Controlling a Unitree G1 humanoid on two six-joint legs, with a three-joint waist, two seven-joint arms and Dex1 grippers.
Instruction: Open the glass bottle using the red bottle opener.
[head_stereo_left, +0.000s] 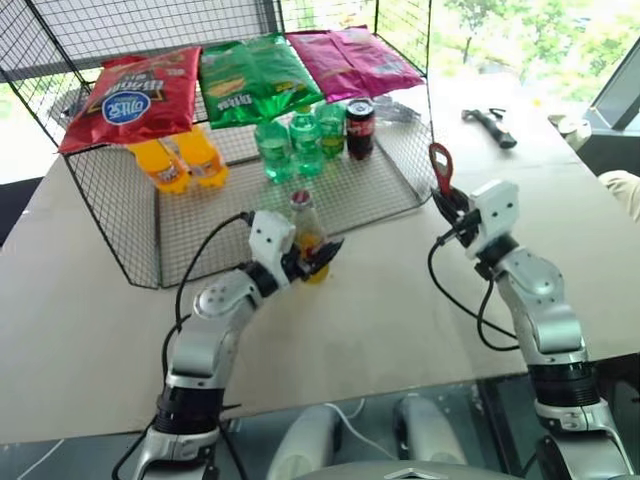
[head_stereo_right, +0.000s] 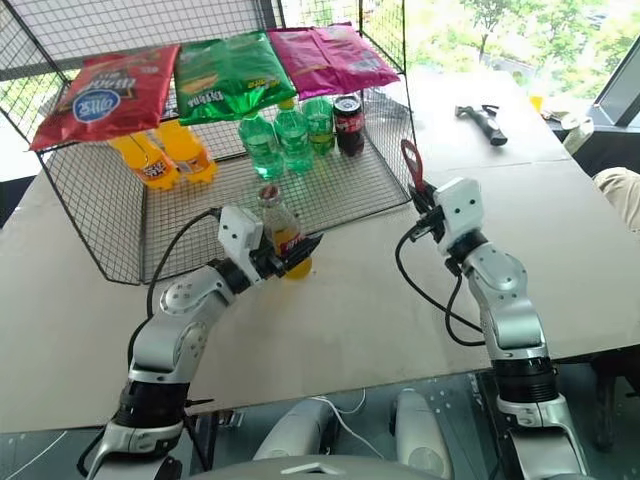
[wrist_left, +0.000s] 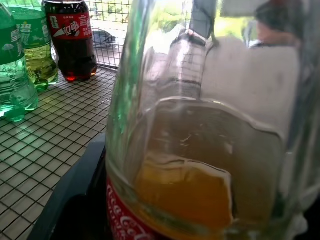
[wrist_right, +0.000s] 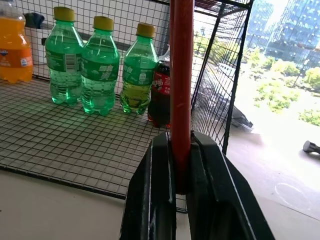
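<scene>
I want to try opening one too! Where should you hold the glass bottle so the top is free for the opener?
Hold the glass bottle around its wide lower body, near the label, coming in from the side, as the left gripper does. The bottle stands upright and its neck is thin, so a low side grip probably steadies it best and leaves the cap clear for the opener in the right gripper.

Head stereo pair, high, looking fwd and down over the pale tabletop (head_stereo_left: 90, 330) to the black wire-mesh rack (head_stereo_left: 350, 190); both eyes share nearly the same scene, right eye offset sideways. Left wrist cam sits v. close behind the slim clear glass bottle of orange-yellow drink (wrist_left: 200, 165), facing the rack's green plastic bottles (wrist_left: 20, 55). Right wrist cam looks along the flat red bottle opener (wrist_right: 181, 85) into the same rack; both wrist views share the dark cola bottle (wrist_right: 160, 95).
</scene>
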